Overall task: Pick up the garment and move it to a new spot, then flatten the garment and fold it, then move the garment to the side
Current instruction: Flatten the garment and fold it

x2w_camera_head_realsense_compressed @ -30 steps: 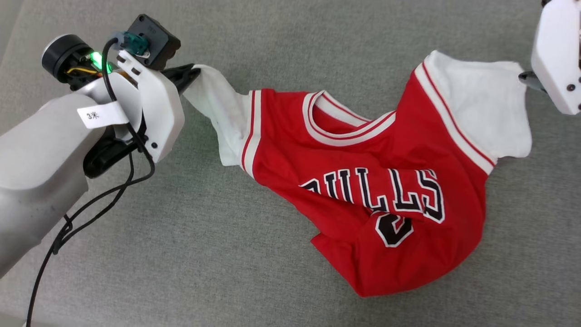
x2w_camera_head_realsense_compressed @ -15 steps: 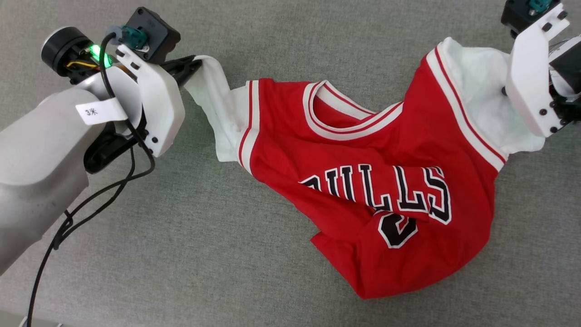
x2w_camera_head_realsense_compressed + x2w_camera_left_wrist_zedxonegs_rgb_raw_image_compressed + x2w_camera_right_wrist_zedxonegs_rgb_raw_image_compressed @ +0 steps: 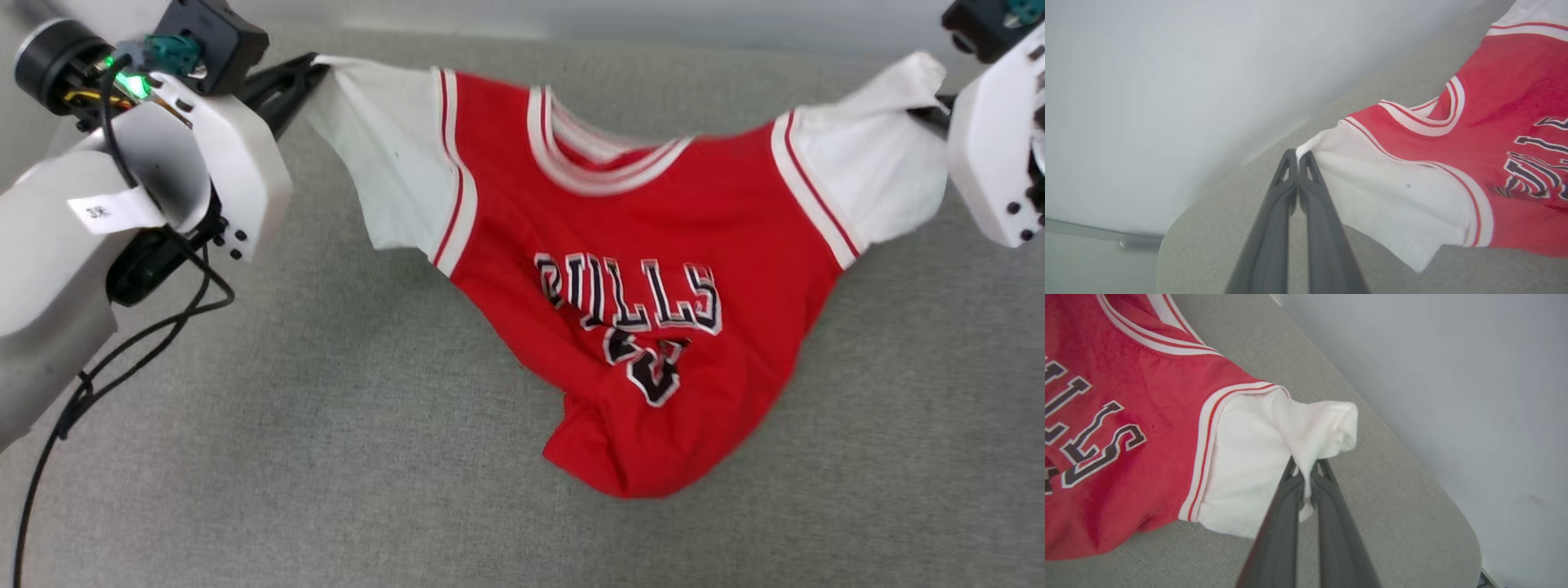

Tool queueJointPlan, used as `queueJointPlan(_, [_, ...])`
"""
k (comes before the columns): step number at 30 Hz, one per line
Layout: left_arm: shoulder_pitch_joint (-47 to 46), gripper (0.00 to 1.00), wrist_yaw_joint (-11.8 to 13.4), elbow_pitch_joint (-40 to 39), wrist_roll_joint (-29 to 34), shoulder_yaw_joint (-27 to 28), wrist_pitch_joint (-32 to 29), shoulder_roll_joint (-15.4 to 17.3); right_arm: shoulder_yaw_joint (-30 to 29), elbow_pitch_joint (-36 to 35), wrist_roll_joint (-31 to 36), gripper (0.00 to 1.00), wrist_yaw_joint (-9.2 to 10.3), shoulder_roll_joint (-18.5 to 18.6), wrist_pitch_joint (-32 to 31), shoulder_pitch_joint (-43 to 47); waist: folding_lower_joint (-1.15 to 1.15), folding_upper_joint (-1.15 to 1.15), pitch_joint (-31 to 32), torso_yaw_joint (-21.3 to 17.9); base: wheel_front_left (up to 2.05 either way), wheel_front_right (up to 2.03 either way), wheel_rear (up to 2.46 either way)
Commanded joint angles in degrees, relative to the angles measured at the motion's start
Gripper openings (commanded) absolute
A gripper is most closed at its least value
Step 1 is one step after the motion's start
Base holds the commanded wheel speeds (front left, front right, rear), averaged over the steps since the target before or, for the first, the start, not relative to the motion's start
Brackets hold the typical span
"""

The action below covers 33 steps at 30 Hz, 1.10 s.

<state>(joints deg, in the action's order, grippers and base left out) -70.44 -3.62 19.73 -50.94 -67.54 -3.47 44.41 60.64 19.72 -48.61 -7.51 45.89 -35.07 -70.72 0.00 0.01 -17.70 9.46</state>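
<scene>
Just closed right gripper (image 3: 1306, 470) on one white sleeve (image 3: 1245, 465), with left gripper (image 3: 1297, 157) clamped on the other, raising garment (image 3: 645, 220) mostly off grey surface (image 3: 326, 457), ready for carrying

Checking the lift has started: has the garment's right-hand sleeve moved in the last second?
Yes. The garment's sleeve lay flat on the grey surface; now it is raised off it, pinched in the right gripper.

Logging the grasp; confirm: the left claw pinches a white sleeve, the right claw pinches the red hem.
Wrong on the right claw: it pinches the garment's other white sleeve, not the red hem, as the right wrist view shows. The left claw does pinch a white sleeve.
</scene>
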Motion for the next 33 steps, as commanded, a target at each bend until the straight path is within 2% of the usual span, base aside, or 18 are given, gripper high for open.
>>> queueJointPlan(1, [-0.5, 0.00, 0.8, -0.9, 0.7, 0.5, 0.8, 0.7, 0.5, -1.1, -0.3, 0.00, 0.04, 1.2, 2.1, -1.0, 0.00, -0.01, 3.3, -1.8, 0.00, 0.00, 0.00])
queueJointPlan(7, [-2.7, 0.00, 3.0, -3.6, 1.5, 2.8, 3.2, 2.3, 0.6, -4.3, -0.3, 0.00, 0.04, 4.6, 9.8, -3.2, 0.00, -0.01, 6.7, -3.3, 0.00, 0.00, 0.00])
queueJointPlan(12, [-7.0, 0.00, 3.0, -3.4, 1.2, 4.9, 2.5, 1.7, -1.1, -4.3, 1.8, 0.00, 0.05, 4.9, 14.4, -7.1, 0.00, -0.01, 7.4, -4.3, 0.00, 0.00, 0.00])
queueJointPlan(18, [-16.2, 0.00, 2.6, 1.2, 3.0, 7.7, 2.8, -1.1, -3.8, 0.6, 7.1, 0.00, 0.05, 1.2, 16.9, -15.4, 0.00, -0.01, 4.7, -5.8, 0.00, 0.00, 0.00])
queueJointPlan(22, [-23.1, 0.00, 1.5, 6.3, 5.0, 9.1, 3.9, -2.9, -6.7, 6.7, 11.1, 0.00, 0.04, -2.8, 19.2, -21.4, 0.00, -0.01, 1.5, -6.6, 0.00, 0.00, 0.00])
queueJointPlan(33, [-39.2, 0.00, -0.9, 21.6, 8.4, 12.7, 13.1, -8.8, -11.6, 23.5, 21.0, 0.00, 0.04, -12.4, 28.6, -38.0, 0.00, -0.01, -6.4, -7.1, 0.00, 0.00, 0.00])
